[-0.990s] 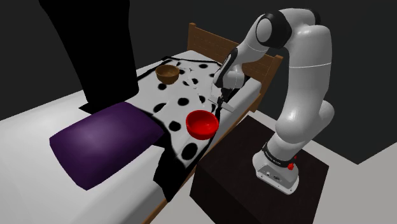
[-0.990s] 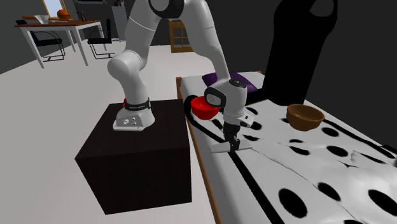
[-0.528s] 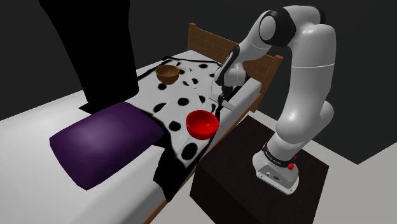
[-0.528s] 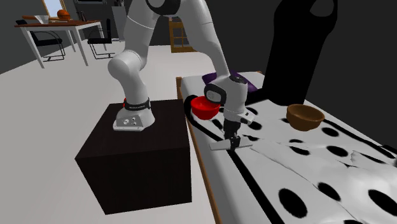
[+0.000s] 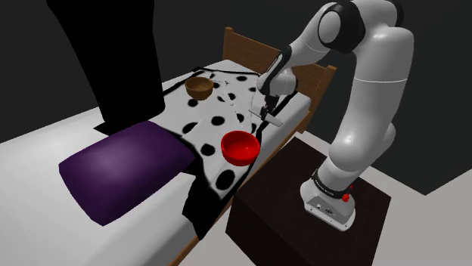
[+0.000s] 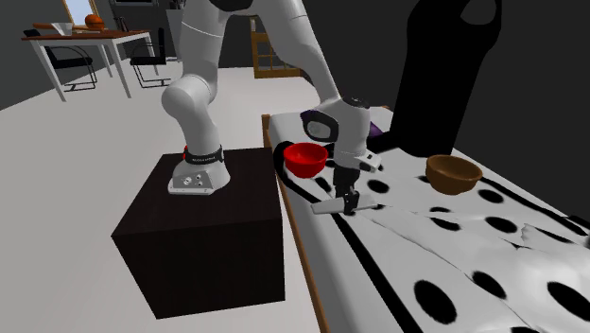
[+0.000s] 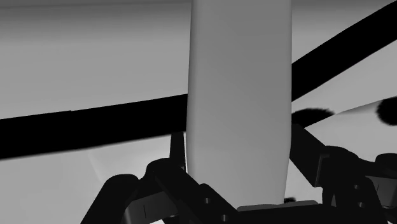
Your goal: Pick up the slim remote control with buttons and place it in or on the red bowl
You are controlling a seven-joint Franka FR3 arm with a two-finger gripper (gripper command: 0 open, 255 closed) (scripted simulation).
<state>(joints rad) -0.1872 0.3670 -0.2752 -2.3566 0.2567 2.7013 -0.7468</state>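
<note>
Tool point(image 6: 348, 201) clasps one remote point(image 6: 326, 207); one red bowl point(image 5: 240, 147), one brown bowl point(image 5: 199, 88).

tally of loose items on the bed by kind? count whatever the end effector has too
Bowls: 2 (red bowl, brown bowl)
Remotes: 1 (slim pale remote, clasped in the end effector)
Pillows: 1 (purple pillow)
Total: 4

We find the arm point(image 6: 203, 95) cut off at the second exterior view's top edge, and the remote point(image 6: 327, 207) too small there to show buttons.
</note>
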